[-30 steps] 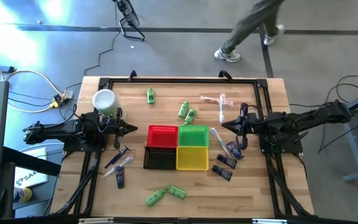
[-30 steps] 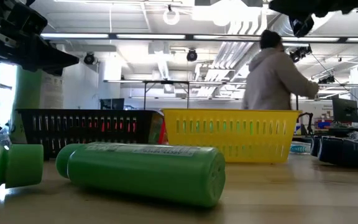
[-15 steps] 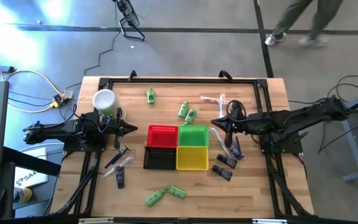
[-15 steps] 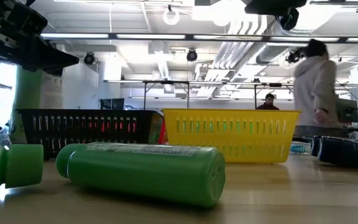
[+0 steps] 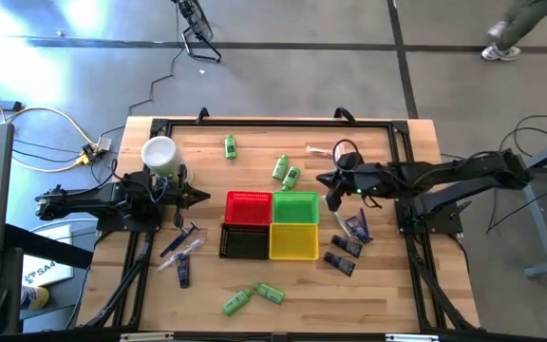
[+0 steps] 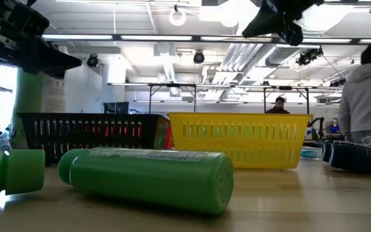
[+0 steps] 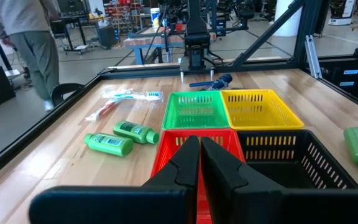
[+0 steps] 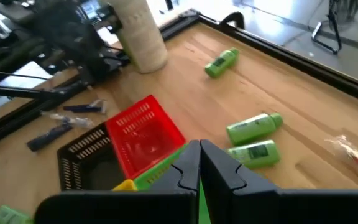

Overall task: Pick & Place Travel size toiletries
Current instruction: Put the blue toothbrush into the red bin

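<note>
Green mini bottles lie at the far middle (image 5: 229, 145), beside the green basket (image 5: 285, 172) and near the front edge (image 5: 253, 297). In the low view one bottle (image 6: 147, 177) rests on its side. Dark tubes (image 5: 348, 245) lie right of the baskets, and more tubes and sticks (image 5: 180, 249) lie at the left. Clear sticks (image 5: 329, 150) lie at the far right. My right gripper (image 5: 330, 198) hangs shut and slanting down above the green basket's right edge, holding nothing. It also shows in its own wrist view (image 8: 199, 145). My left gripper (image 5: 207, 197) is shut and level, left of the red basket.
Four small baskets stand together mid-table: red (image 5: 248, 208), green (image 5: 295, 207), black (image 5: 245, 242), yellow (image 5: 293, 241). A white cup (image 5: 159, 152) stands at the far left. A dark frame rail (image 5: 273, 122) runs along the table's edges. A person (image 6: 368, 96) stands beyond the table.
My right gripper has gone toward the table's left edge, from above the dark tubes to the green basket's right edge. It has rolled and tipped its fingers downward, and it stays shut. A person behind the table has walked off to the right.
</note>
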You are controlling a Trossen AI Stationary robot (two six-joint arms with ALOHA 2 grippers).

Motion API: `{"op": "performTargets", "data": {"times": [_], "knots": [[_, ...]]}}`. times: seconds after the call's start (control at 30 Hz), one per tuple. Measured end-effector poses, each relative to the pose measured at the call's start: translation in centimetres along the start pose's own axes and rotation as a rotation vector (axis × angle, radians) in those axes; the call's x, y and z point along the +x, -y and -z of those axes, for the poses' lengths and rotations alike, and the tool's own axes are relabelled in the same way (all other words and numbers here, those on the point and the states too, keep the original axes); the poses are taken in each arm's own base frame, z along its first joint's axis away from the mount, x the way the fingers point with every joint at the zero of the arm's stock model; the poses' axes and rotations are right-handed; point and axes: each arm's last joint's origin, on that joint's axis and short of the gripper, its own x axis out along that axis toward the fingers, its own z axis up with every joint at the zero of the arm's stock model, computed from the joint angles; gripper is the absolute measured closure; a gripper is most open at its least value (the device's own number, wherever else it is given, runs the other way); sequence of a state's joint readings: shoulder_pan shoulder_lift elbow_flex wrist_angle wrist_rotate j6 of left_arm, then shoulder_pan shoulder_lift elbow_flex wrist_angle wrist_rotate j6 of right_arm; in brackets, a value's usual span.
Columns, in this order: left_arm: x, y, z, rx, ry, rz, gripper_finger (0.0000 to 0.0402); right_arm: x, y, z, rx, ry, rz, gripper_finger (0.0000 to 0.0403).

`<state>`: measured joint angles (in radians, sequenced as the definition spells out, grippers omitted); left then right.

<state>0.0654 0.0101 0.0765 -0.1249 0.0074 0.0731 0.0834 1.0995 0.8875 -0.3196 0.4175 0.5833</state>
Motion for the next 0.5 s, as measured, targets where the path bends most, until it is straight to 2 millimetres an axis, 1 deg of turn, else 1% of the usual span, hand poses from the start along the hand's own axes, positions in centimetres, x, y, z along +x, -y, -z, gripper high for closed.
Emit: {"op": "performTargets", "data": {"times": [0.17, 0.5], "knots": [[0.0, 0.0, 0.0, 0.0, 0.0, 0.0, 0.0389, 0.7, 1.3, 0.0, 0.004, -0.037, 0.078, 0.04], [0.0, 0.0, 0.0, -0.008, 0.003, 0.0, 0.0389, 2.2, 3.9, 0.8, 0.105, -0.161, 0.265, 0.0401]]}}
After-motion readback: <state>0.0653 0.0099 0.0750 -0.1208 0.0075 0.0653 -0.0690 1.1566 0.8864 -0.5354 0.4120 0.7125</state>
